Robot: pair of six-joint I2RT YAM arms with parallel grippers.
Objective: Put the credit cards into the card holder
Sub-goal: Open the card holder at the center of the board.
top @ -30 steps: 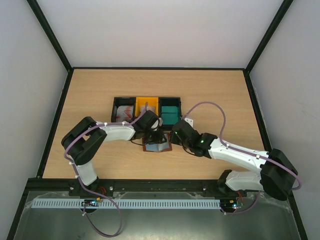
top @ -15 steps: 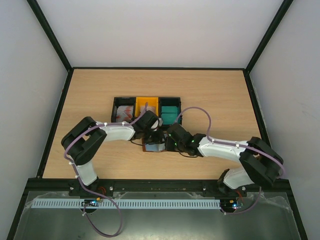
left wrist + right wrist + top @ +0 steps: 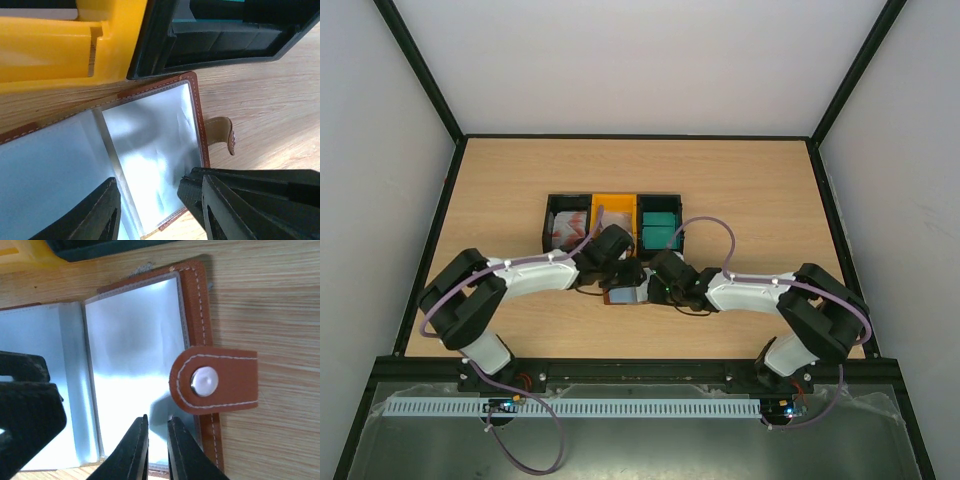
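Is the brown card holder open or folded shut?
Open. The card holder lies spread flat, clear inside facing up, its snap tab unfastened.

Card holder (image 3: 626, 295) lies open between the 2 jaw pairs: left gripper (image 3: 623, 272) over its far edge, right gripper (image 3: 656, 288) at its right edge. Beyond left jaws: yellow bin (image 3: 613, 206), and black bin (image 3: 549, 215) with white/red credit cards (image 3: 563, 232) further left. Beyond right jaws: 2nd black bin (image 3: 677, 212) with teal cards (image 3: 660, 228).

card holder (image 3: 192, 305): brown leather-like cover, matt, pale stitching | inner sleeves (image 3: 135, 340): clear glossy plastic, glare, slightly wrinkled | snap (image 3: 204, 380): shiny metal | table (image 3: 270, 315): matt wood grain | yellow bin (image 3: 45, 45): smooth plastic, slight sheen | black bin (image 3: 155, 45): smooth plastic
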